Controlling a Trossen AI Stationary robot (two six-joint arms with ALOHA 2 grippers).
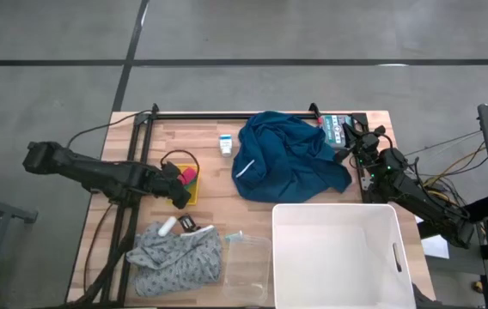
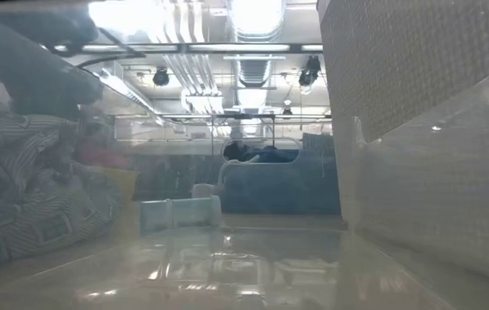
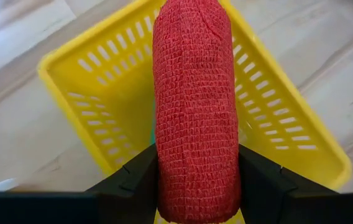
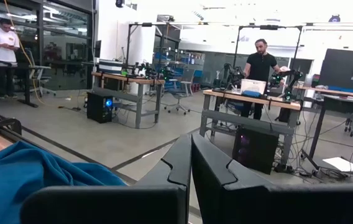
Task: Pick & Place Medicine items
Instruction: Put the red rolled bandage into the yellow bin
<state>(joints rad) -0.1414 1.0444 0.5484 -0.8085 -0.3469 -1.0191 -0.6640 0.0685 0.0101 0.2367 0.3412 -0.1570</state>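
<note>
A: Over the yellow basket (image 3: 102,93), what is the left gripper (image 3: 195,186) doing?

B: It is closed on a red bandage roll (image 3: 195,106). The roll stands lengthwise between the fingers and points into the basket, which suits a release straight down.

A: And the right gripper (image 4: 191,168)?

B: It waits at the far right corner of the surface (image 1: 218,206), fingers pressed together, holding nothing. Parked there, it leaves the middle free for the working arm.

A: Where are the other medicine items?

B: A white bottle (image 1: 225,144) lies just beside the blue cloth (image 1: 291,159). No orange bottle can be made out. A white bin (image 1: 338,253) sits at the near right, and a grey cloth (image 1: 175,256) lies near the basket.
</note>
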